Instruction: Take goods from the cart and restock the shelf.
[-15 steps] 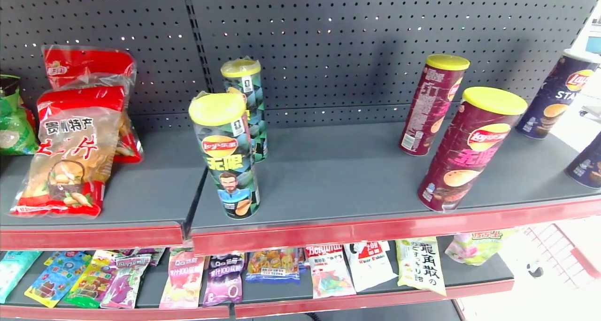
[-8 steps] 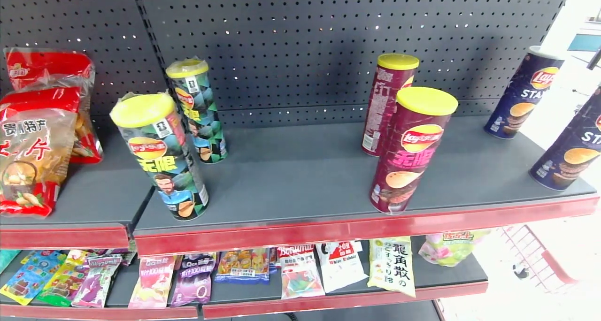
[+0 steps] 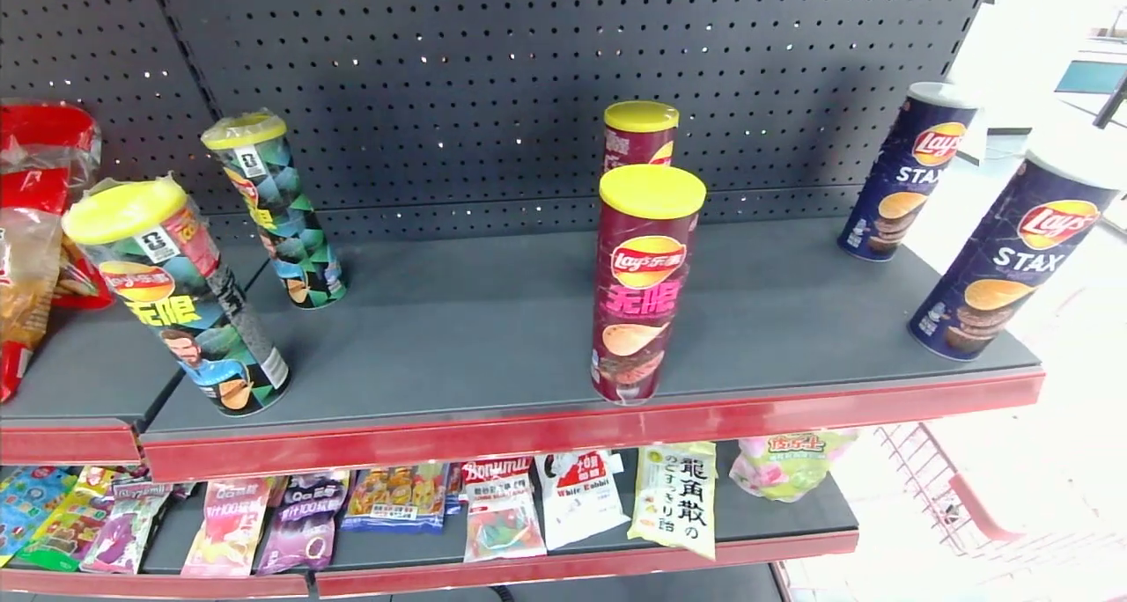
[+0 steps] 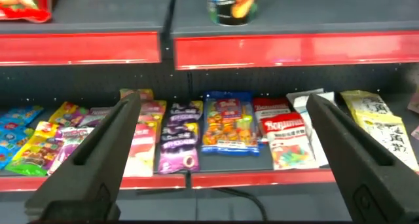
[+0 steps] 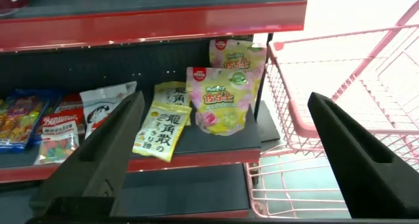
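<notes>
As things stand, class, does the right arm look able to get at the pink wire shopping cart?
Probably yes: the right gripper is open and empty, and the pink wire shopping cart stands ahead with nothing visible between.

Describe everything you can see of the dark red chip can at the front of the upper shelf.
The dark red can is a tall cylinder with a glossy printed wrap: a logo, pink characters and a chip picture. A flat yellow lid, plastic by its look, closes it. It stands upright on the grey shelf, just behind the red front strip. A matching can stands apart behind it, by the pegboard.
</notes>
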You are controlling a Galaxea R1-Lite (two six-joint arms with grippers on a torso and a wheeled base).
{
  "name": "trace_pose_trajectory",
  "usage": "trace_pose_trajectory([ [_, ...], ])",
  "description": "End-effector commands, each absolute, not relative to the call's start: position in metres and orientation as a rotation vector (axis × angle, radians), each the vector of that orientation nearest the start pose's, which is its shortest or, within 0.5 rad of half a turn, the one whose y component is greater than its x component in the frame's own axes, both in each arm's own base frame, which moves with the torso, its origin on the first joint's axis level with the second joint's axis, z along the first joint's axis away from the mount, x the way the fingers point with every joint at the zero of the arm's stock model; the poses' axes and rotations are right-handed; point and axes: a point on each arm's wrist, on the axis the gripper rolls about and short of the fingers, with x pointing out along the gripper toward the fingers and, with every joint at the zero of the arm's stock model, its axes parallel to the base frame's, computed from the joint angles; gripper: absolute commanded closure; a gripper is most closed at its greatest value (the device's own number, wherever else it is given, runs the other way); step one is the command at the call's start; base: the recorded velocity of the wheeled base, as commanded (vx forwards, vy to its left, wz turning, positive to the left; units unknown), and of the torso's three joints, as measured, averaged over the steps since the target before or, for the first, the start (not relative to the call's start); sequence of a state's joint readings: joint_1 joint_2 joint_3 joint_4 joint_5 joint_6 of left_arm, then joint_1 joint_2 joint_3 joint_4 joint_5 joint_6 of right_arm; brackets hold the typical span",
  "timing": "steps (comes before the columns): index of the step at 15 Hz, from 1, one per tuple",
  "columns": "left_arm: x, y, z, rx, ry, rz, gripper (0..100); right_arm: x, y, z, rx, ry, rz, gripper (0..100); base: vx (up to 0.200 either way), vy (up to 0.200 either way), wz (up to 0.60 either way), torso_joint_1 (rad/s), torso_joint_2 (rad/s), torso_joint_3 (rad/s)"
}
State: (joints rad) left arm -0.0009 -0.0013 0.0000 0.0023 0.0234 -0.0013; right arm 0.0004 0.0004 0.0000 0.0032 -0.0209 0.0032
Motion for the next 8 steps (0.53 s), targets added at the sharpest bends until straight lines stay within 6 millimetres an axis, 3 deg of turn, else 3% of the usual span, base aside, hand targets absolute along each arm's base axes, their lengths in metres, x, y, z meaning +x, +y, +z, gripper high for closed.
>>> trace_pose_trajectory([
  [1,-0.0228,0.0006,0.0752,-0.001,0.003,0.023,0,-0.0228,-0.0004,0.0752,0.003,0.003,-0.02,0,0.0,0.0,0.0,0.0,0.0,0.0],
  [5,-0.0228,0.0006,0.0752,-0.001,0.003,0.023,0,-0.0228,-0.0004,0.0752,0.003,0.003,-0.02,0,0.0,0.0,0.0,0.0,0.0,0.0],
  [6,-0.0228,0.0006,0.0752,-0.001,0.003,0.023,0,-0.0228,-0.0004,0.0752,0.003,0.003,-0.02,0,0.2,0.0,0.0,0.002,0.0,0.002],
  [8,-0.0228,0.0006,0.0752,-0.001,0.003,0.023,0,-0.0228,-0.0004,0.0752,0.003,0.003,-0.02,0,0.0,0.0,0.0,0.0,0.0,0.0],
])
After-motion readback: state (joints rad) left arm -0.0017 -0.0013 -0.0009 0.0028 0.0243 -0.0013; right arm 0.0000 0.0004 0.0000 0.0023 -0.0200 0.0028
